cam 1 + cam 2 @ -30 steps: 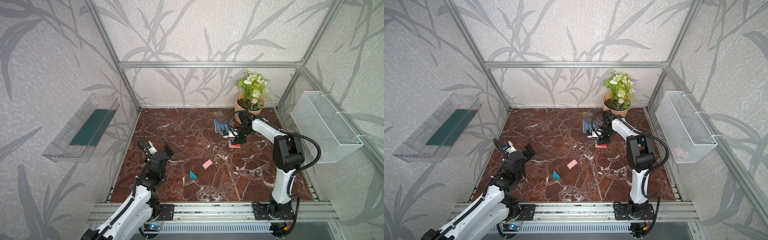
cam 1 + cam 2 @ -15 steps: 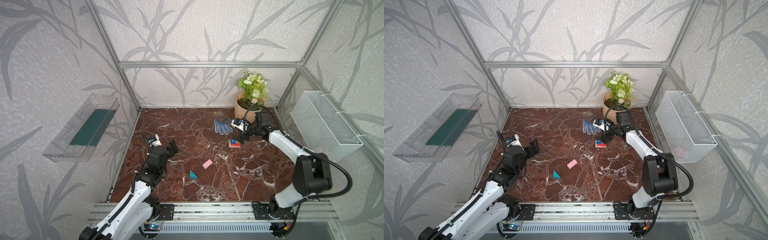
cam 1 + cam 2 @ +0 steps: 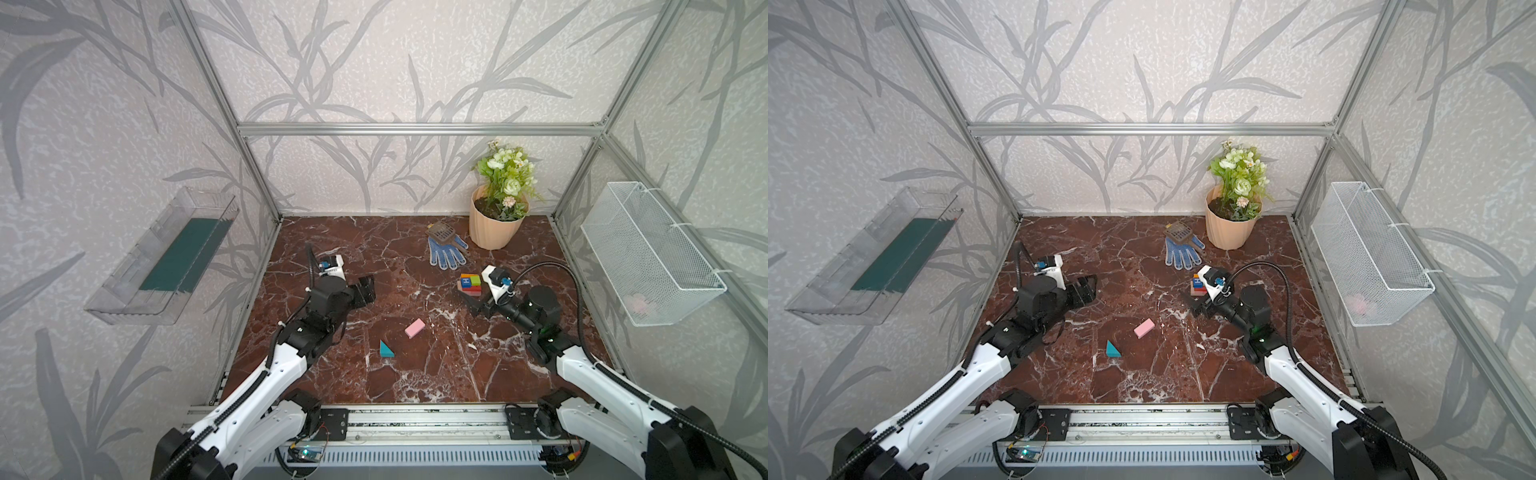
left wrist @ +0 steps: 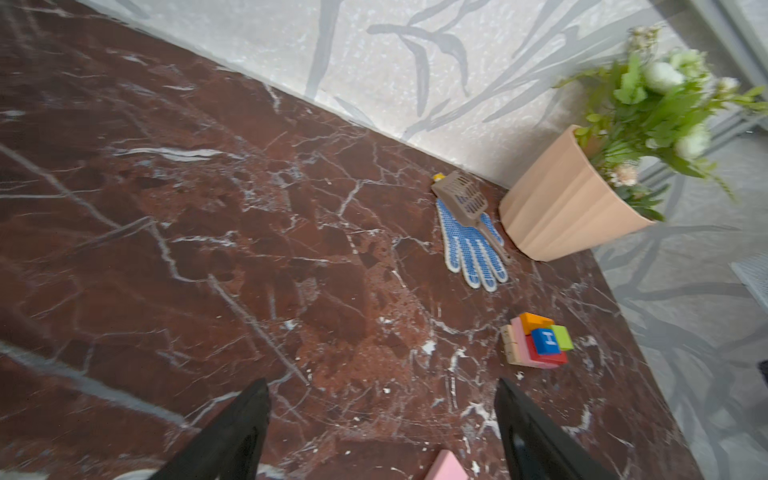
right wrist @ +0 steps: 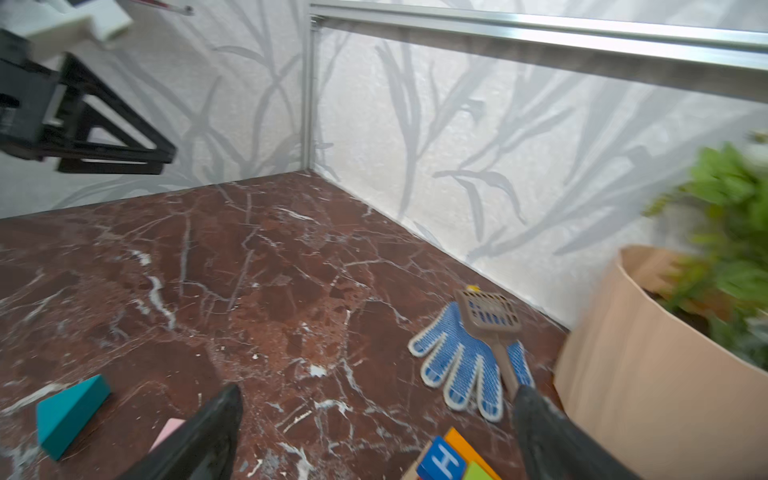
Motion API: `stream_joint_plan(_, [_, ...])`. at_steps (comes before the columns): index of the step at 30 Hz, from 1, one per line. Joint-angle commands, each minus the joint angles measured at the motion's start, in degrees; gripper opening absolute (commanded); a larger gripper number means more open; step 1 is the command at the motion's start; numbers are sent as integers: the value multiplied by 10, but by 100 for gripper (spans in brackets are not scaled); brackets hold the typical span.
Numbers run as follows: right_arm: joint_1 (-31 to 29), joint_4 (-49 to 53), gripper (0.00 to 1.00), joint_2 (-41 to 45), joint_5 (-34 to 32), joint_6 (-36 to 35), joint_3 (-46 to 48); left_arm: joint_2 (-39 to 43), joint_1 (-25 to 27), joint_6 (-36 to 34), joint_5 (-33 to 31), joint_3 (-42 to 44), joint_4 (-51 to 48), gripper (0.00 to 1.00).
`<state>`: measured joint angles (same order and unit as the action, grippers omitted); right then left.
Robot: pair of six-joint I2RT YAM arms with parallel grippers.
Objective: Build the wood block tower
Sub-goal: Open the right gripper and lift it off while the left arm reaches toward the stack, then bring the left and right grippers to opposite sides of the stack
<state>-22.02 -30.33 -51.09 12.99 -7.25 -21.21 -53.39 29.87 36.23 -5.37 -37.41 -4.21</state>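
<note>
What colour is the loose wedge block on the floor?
Teal. The wedge block shows best in the right wrist view, large and unobstructed.

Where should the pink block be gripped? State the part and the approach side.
Grip the pink block across its two long sides, mid-length, coming straight down from above. It lies flat, a short bar set diagonally, with both sides free; the wedge sits apart, so open jaws should likely fit.

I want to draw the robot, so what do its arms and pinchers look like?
The left arm and right arm have white shells and black joints, each with a black ribbed cable. The left gripper and right gripper have black pointed fingers, beside white camera boxes with blue parts.
</note>
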Motion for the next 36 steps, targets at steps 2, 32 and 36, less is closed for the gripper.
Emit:
stream_joint_plan(2, [5, 67, 99, 44, -245, 169, -10, -59, 65, 34, -17, -1, 53, 79])
stream_joint_plan(32, [140, 239, 59, -262, -223, 339, -156, -623, 157, -16, 60, -444, -94, 44])
stream_joint_plan(36, [142, 234, 57, -320, -168, 331, -185, -651, 157, -16, 57, -477, -114, 40])
